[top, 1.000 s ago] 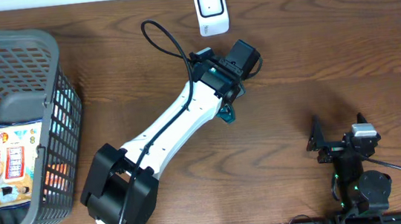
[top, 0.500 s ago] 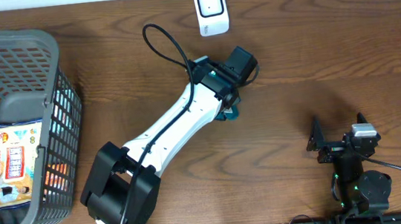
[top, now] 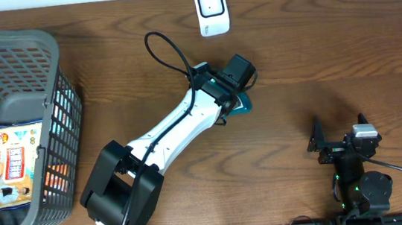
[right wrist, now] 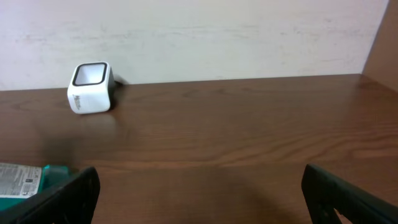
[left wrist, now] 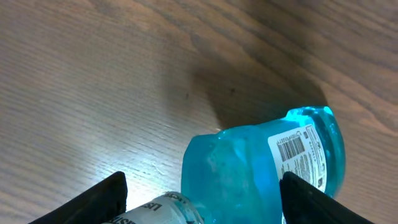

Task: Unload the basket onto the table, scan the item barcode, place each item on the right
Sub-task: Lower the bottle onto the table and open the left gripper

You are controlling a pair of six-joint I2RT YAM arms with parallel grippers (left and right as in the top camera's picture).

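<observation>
The item is a translucent blue bottle (left wrist: 249,174) with a white label and a barcode (left wrist: 292,146) facing the left wrist camera. My left gripper (left wrist: 202,199) is shut on it, one black finger (left wrist: 106,199) on each side, just above the wood. From overhead the bottle (top: 242,106) peeks out under the left gripper (top: 233,94), below the white scanner (top: 212,10) at the table's far edge. The right wrist view shows the scanner (right wrist: 91,87) and the bottle's end (right wrist: 28,179) at far left. My right gripper (right wrist: 199,186) rests open and empty near the front right (top: 341,143).
A grey mesh basket (top: 48,83) stands at the left with a snack packet (top: 13,162) inside. The left arm's black cable (top: 164,45) loops between the gripper and the scanner. A pale wall (right wrist: 199,31) rises behind the table's far edge.
The left wrist has drawn back a little from the scanner and turned; the blue bottle has swung from just below the gripper to its right. The right arm has not moved.
</observation>
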